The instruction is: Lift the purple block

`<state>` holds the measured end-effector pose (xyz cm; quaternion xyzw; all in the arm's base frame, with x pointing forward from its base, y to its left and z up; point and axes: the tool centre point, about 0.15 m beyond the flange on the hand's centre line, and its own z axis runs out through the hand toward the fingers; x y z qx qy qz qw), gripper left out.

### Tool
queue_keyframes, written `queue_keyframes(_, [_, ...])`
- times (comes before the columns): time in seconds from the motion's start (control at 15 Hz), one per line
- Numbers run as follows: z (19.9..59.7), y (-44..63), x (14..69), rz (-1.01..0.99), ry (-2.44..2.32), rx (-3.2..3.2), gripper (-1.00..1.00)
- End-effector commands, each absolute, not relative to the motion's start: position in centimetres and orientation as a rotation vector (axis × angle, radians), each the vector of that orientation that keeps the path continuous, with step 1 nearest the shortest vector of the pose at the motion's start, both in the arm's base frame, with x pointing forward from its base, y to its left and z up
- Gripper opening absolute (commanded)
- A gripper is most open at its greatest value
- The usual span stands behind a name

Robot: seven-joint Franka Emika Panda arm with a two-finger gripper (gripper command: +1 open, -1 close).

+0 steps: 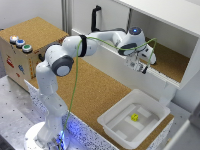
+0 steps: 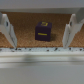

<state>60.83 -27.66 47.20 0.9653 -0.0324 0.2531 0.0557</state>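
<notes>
The purple block [image 2: 43, 31] is a small dark cube with a yellow mark on top, resting on the cork surface in the wrist view. My gripper [image 2: 40, 31] is open, with one white finger [image 2: 6, 30] on each side of the block and a wide gap to both. Neither finger touches the block. In the exterior view the gripper [image 1: 141, 66] hangs at the front lip of the white shelf [image 1: 165, 77] on the exterior view's right, and the block is hidden there.
A white bin [image 1: 112, 120] holding a small yellow object [image 1: 134, 117] stands below the shelf. A wooden box with coloured buttons [image 1: 20, 45] stands on the exterior view's left. The shelf's white roof [image 1: 165, 15] hangs over the gripper. A white shelf edge [image 2: 42, 57] crosses the wrist view.
</notes>
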Motion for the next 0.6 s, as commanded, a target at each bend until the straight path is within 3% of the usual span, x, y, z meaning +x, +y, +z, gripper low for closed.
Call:
queue_keyframes(0.0, [47.1,-28.5,65.9,0.725,-0.125,2.961,1.0])
queue_keyframes(0.53, [46.6,-28.3,68.9,0.729,-0.173,2.979,1.0])
